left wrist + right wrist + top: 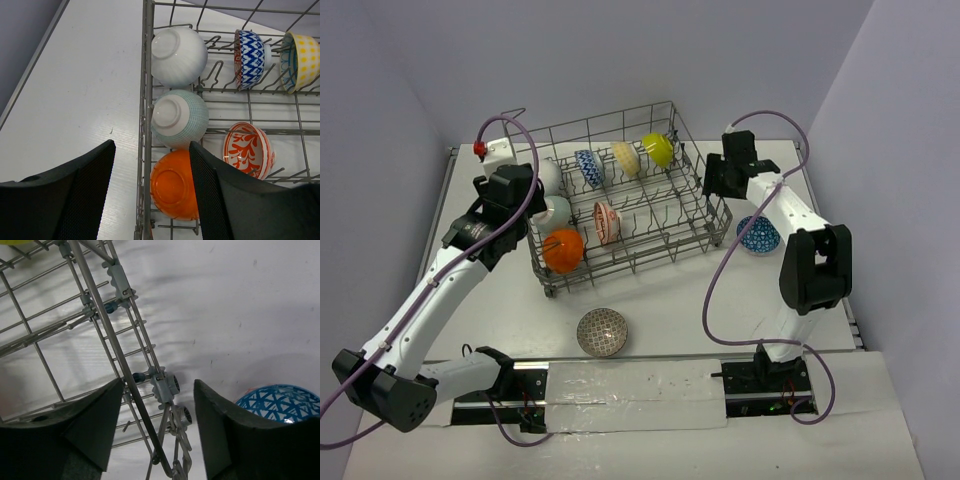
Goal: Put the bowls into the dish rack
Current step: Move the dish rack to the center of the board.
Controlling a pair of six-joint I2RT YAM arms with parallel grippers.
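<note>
Left gripper (pixel 151 147) and right gripper (pixel 159 385) both gape, gripping nothing, over the dish rack (pixel 630 263) edges.
Seven bowls (pixel 178 56) sit in the rack; the orange bowl (pixel 172 187) is half hidden by a finger. On the worktop (pixel 670 320), the blue lattice bowl (pixel 280 402) is cut off by the frame edge, the grey bowl (pixel 603 332) plain.

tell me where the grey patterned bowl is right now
In the top view the grey bowl sits on the table, slightly left of centre, just in front of the dish rack; the orange bowl inside is nearest.
</note>
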